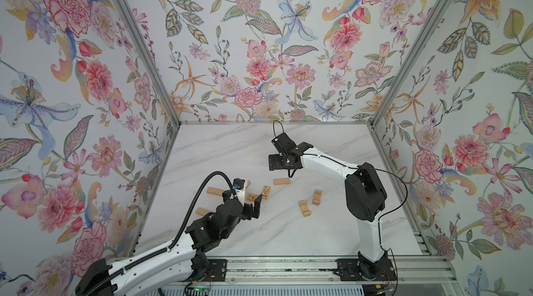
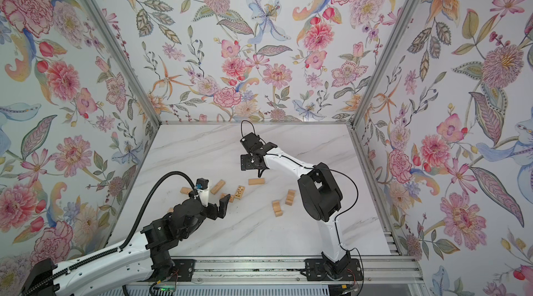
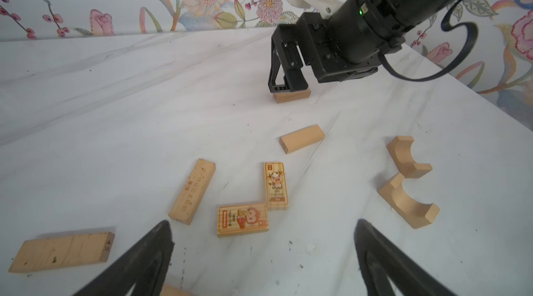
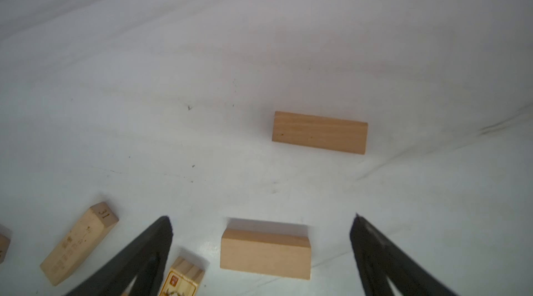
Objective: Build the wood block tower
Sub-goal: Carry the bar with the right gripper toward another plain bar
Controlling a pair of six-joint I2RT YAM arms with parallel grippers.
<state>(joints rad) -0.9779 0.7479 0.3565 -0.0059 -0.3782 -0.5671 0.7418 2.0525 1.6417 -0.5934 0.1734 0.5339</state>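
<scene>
In both top views smooth tan wood blocks (image 1: 281, 181) lie loose on the marble bench (image 1: 317, 237), around its middle. Left wrist: the left gripper (image 3: 263, 222) gapes empty above two printed slabs (image 3: 242, 219), two notched arches (image 3: 408, 156) near. Right wrist: the right gripper (image 4: 261, 218) is released, a plain bar (image 4: 265, 252) between its fingers.

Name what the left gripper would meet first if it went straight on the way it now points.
Probably the bare bench top beyond the printed tan wooden blocks, ahead of the open left gripper; depth is unclear.
</scene>
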